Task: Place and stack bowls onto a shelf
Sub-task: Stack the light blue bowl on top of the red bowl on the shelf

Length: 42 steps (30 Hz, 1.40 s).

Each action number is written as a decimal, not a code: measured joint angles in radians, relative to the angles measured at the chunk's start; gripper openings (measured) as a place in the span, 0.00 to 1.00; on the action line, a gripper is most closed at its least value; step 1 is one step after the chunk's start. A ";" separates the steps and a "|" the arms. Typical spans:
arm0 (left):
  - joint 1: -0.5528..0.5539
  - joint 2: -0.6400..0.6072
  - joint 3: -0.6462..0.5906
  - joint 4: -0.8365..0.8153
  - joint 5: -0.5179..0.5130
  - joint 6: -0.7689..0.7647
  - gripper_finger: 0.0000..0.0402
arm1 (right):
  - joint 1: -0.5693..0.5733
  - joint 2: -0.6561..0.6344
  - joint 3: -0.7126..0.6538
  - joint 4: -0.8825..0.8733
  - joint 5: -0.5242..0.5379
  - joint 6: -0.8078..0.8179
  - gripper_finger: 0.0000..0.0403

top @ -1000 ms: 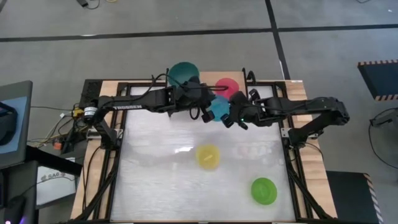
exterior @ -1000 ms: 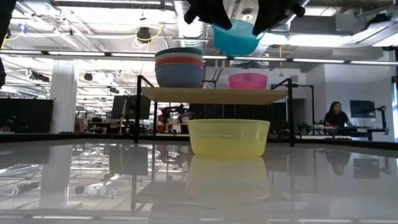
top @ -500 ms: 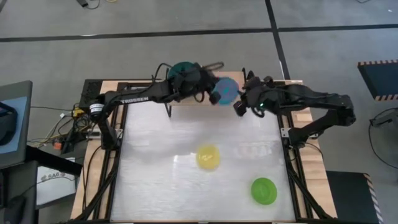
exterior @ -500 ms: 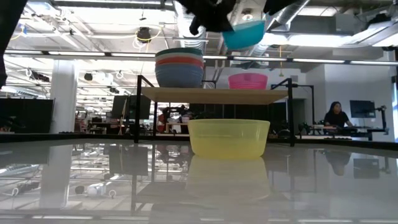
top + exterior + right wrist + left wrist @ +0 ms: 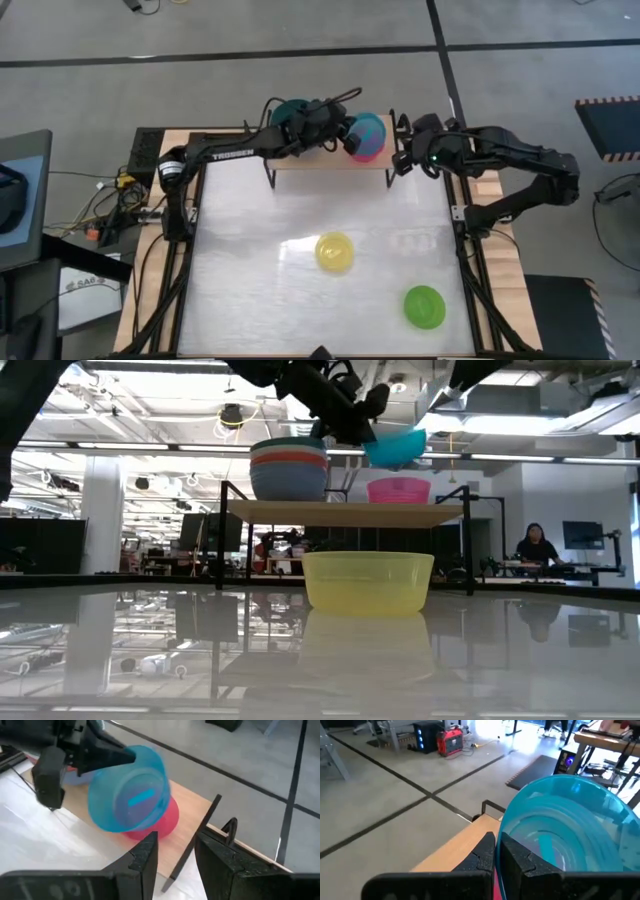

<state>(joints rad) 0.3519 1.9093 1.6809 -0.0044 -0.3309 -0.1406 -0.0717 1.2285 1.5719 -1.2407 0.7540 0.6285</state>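
Low view shows the left hand high above the small wooden shelf with thin black legs. Its two fingers are pinched on the rim of the round cyan plastic bowl, one finger inside the wall and one outside. The bowl hangs tilted, just above the round pink plastic bowl that sits on the right part of the shelf. A stack of bigger bowls sits on the left part of the shelf.

The right hand waits near the right end of the shelf. Its fingers are apart and hold nothing.

The cyan bowl looks thin, light and stiff, so I think a rim pinch is enough to carry it. The plastic looks smooth, so it could slip or swing if the hand shakes. It looks about as wide as the pink bowl, so it should nest inside if it comes down level.

A round yellow plastic bowl and a round lime green plastic bowl sit on the white surface, near us, not yet on the shelf.
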 joint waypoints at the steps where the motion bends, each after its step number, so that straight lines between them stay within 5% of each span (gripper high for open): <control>1: 0.000 0.002 0.000 0.005 0.000 0.000 0.00 | 0.001 0.000 0.000 -0.004 0.000 0.000 0.38; 20: 0.000 0.044 -0.001 0.022 -0.042 0.109 0.00 | -0.010 -0.005 0.000 -0.017 -0.020 0.000 0.38; 27: 0.000 0.057 -0.001 0.013 0.025 0.152 0.01 | -0.009 -0.005 0.000 -0.017 -0.033 0.000 0.38; 42: -0.001 0.029 -0.002 -0.009 -0.048 0.176 0.33 | -0.033 0.007 -0.001 -0.006 -0.033 0.004 0.38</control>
<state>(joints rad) 0.3513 1.9381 1.6792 -0.0134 -0.3786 0.0351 -0.1050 1.2351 1.5705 -1.2469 0.7211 0.6321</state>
